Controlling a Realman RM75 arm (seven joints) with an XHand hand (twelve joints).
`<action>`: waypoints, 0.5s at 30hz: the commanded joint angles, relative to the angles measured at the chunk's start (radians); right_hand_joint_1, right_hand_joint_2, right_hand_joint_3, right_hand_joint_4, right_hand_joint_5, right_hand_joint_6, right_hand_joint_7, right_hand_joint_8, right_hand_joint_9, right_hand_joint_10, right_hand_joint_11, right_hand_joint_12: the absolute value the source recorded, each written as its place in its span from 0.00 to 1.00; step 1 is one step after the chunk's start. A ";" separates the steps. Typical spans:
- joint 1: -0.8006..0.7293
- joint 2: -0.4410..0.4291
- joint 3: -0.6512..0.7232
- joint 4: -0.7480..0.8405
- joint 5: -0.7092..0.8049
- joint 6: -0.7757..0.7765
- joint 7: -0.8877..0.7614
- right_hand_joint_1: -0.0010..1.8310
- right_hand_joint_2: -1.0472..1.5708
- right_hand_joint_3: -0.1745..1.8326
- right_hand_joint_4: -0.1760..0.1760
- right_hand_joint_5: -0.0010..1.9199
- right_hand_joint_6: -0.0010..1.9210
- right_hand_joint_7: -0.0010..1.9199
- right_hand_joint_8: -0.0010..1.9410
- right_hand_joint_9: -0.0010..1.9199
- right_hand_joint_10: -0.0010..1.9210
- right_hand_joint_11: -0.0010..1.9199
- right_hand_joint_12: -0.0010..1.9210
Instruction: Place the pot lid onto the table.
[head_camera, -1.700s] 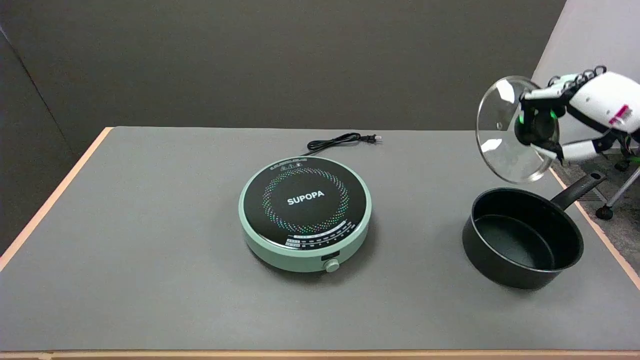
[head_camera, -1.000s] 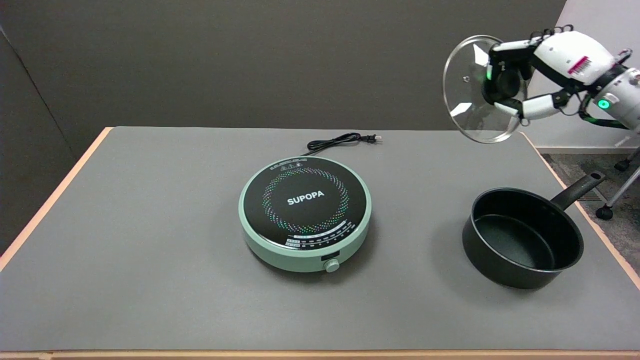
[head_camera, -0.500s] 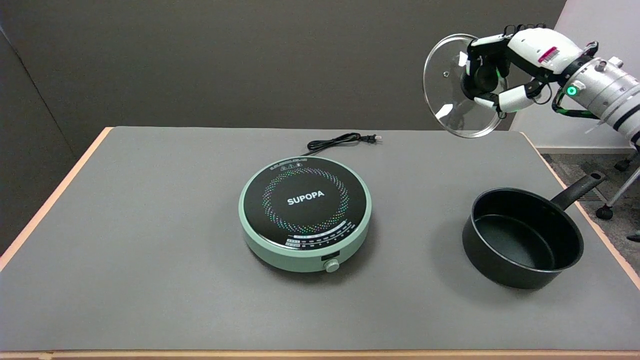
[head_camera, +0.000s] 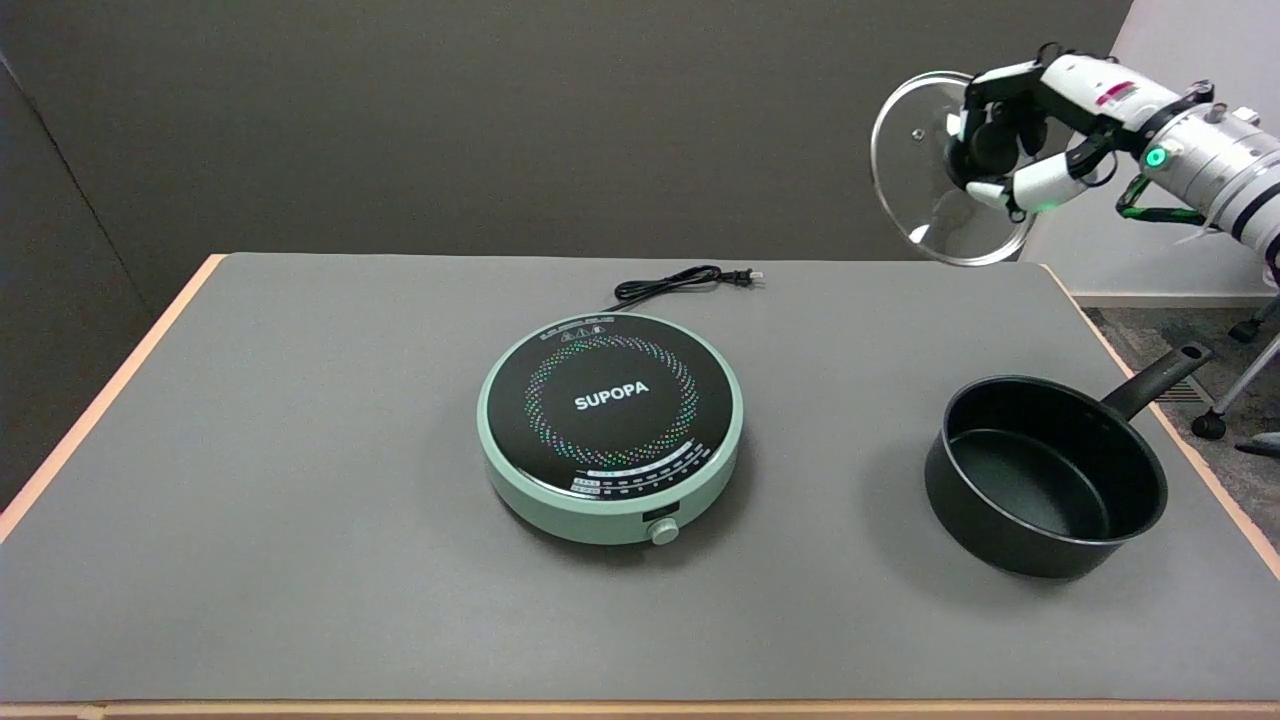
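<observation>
Lid (head_camera: 925, 200) (clear glass, tilted) in rt hand (head_camera: 1010, 140)

"SUPOPA" (white capitals) stands on the induction cooker (head_camera: 610, 425)'s black top.

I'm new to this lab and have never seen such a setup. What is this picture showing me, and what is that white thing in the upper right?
The picture comes from a camera above the table's near side, looking down and across. The white thing is the robot's right arm, ending in a robot hand with black-and-white fingers. It holds a glass pot lid by its knob, tilted on edge in the air above the far right corner. On the grey table sit a green cooktop with its black cord behind it, and an empty black pot at the right.
</observation>
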 joint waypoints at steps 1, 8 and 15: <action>0.055 -0.001 0.002 0.153 0.610 -0.149 0.009 0.74 0.70 0.50 1.00 0.29 0.78 0.46 0.75 0.41 0.95 0.33 0.85; 0.054 -0.003 -0.030 0.155 0.774 -0.148 0.001 0.74 0.74 0.41 1.00 0.29 0.75 0.43 0.75 0.39 0.98 0.30 0.90; 0.054 0.007 -0.021 0.109 0.770 -0.142 -0.001 0.73 0.74 0.41 1.00 0.29 0.75 0.42 0.75 0.38 0.98 0.28 0.91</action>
